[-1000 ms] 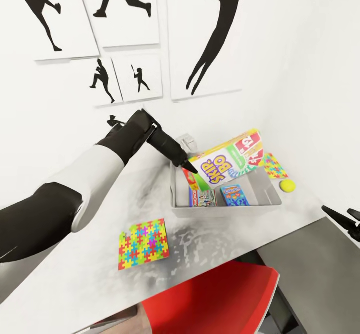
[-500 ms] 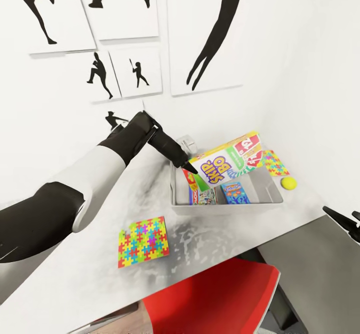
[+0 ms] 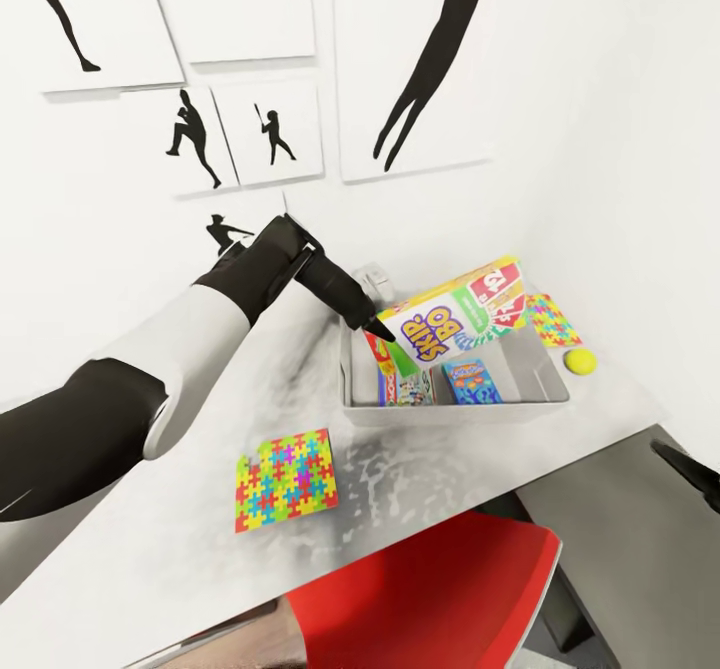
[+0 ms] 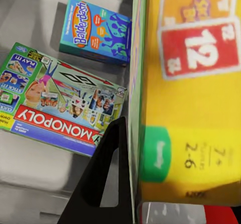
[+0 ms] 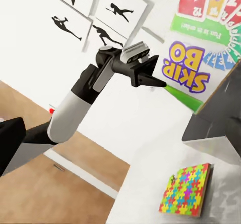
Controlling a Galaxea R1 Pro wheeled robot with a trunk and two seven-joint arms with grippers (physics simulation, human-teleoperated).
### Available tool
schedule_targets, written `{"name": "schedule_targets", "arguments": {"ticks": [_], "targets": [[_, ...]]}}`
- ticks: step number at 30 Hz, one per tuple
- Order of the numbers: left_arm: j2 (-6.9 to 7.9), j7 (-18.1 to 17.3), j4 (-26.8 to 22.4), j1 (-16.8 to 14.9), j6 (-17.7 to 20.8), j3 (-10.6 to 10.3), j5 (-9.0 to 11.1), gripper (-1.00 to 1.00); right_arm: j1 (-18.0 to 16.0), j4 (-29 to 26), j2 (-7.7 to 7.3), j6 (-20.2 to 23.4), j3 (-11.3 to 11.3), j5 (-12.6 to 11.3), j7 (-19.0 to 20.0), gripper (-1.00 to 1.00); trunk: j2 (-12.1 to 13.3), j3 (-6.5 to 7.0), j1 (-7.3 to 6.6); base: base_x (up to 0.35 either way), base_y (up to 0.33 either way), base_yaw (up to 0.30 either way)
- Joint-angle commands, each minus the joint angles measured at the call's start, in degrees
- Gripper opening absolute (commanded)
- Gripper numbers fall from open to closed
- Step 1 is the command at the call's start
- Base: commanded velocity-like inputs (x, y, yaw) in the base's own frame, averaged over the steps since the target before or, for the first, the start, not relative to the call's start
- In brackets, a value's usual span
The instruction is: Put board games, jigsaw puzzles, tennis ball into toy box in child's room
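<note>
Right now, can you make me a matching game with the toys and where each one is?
Things:
1. Skip-Bo box
2. Monopoly box
3. tennis ball
4. nearer jigsaw puzzle

Places:
A. lying flat on the bottom of the toy box
B. on the table, on the near-left side of the toy box
C. held tilted above the toy box by the left gripper
D. on the table, on the right of the toy box

Pairs: 1-C, 2-A, 3-D, 4-B

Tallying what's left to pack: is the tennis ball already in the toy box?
No, the tennis ball lies on the table outside the toy box, beside its wall.
</note>
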Motion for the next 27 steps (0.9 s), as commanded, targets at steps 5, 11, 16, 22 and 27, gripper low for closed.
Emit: {"name": "schedule_targets", "arguments": {"ticks": [5,11,16,22,27], "targets": [[-0.07,-0.51,-0.05,-0.50,0.54,0.06,-0.27,-1.00,2.61,0.11,0.05,-1.15,0.06,-0.07,0.76,1.00,-0.10,-0.56,0.03,0.000,0.000,0.000],[-0.06,-0.92,-0.06,-1.46,0.59,0.06,-0.11,-1.00,7.68,0.47,1.79,-6.73,0.00,-0.10,0.94,1.00,-0.10,-1.12,0.03,0.000,0.000,0.000],[-0.08,-1.05,-0.06,-2.21,0.63,0.06,0.12,-1.00,9.28,0.34,2.38,-8.13,-0.05,-0.09,2.04,1.00,-0.10,-1.60,0.03,0.000,0.000,0.000],[-0.09,-1.25,-0.06,-2.71,0.70,0.06,0.19,-1.00,9.67,0.34,2.59,-8.60,0.02,-0.07,2.36,1.00,-0.10,-2.16,0.03,0.000,0.000,0.000],[-0.08,-1.33,-0.06,-3.92,0.70,0.06,0.23,-1.00,9.70,0.39,2.61,-8.66,-0.03,-0.07,2.39,1.00,-0.10,-2.63,0.03,0.000,0.000,0.000]]}}
